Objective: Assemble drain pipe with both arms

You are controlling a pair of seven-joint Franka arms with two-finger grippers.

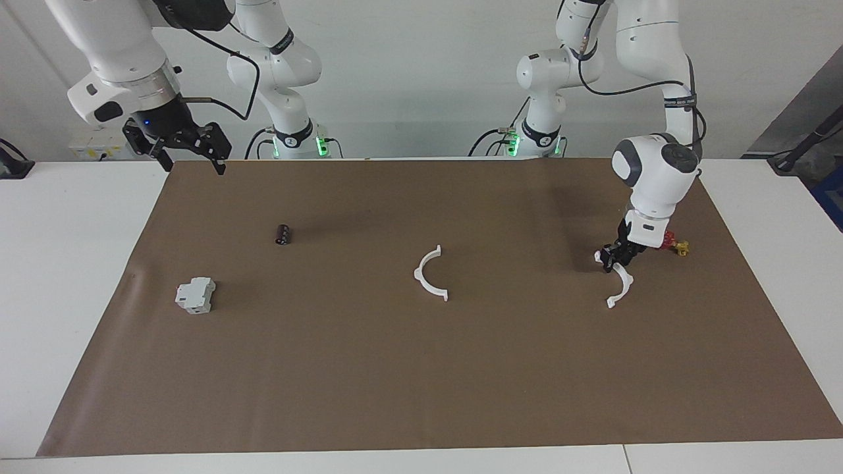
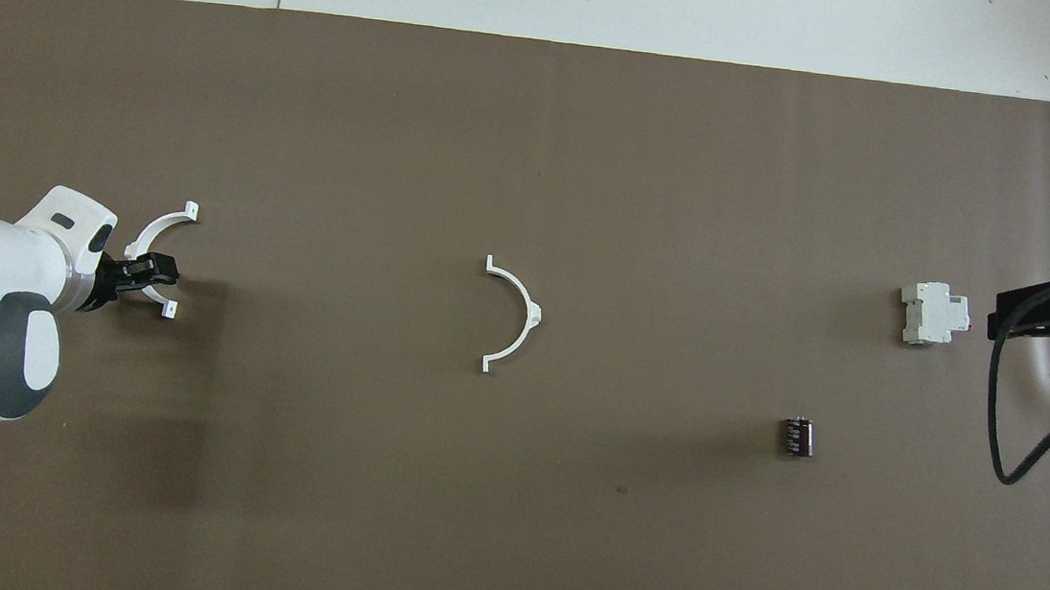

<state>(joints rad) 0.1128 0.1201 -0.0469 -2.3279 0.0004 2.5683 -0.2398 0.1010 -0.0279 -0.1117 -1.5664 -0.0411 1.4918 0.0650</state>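
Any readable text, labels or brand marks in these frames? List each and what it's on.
None readable.
Black bands on the left arm and right arm: light lettering, too small to read.
Grey breaker block: no legible marking.
Small dark cylinder: markings blurred.

- The left gripper [image 1: 614, 258] is down at the brown mat [image 1: 421, 368], its fingers around one white half-ring [image 1: 622, 284] beside a red-and-yellow valve piece [image 1: 676, 245]
- The second half-ring [image 1: 431, 274] lies mid-mat
- The right gripper [image 1: 191, 158] hangs open over the mat's corner
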